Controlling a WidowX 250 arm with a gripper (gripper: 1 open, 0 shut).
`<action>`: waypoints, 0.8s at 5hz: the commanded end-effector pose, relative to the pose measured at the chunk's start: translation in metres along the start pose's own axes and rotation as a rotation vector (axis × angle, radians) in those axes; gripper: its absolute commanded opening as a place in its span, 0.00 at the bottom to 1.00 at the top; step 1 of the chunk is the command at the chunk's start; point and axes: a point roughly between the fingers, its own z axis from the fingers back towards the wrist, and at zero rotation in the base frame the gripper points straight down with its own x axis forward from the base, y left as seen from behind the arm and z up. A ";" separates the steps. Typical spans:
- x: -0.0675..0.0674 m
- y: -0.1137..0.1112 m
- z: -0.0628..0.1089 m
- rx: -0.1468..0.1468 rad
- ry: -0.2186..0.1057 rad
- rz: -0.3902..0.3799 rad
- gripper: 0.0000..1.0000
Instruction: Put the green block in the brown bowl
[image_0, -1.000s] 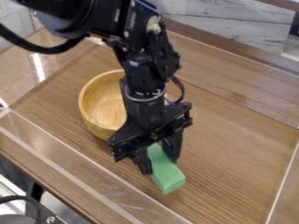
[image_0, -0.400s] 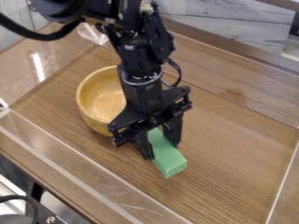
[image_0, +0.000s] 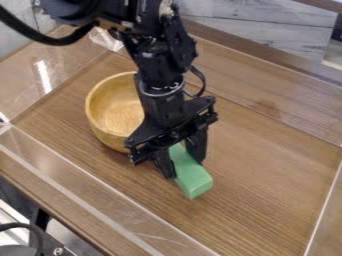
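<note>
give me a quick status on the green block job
Gripper pointing down, fingers straddling the green block. Block is held just above the table, beside the brown bowl. Bowl empty, nothing in the way.

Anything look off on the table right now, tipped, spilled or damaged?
Nothing stands out. The brown bowl sits upright and empty on the table; the green block is held intact beside it, with the gripper straddling its near end.

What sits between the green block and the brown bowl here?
In the camera view, the end effector stands between the bowl and the block's free end, its fingers straddling the block's near end.
</note>
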 end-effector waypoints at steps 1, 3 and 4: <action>0.009 -0.009 0.013 -0.046 -0.013 0.004 0.00; 0.018 -0.008 0.028 -0.071 0.014 0.022 0.00; 0.023 -0.004 0.034 -0.087 0.021 0.036 0.00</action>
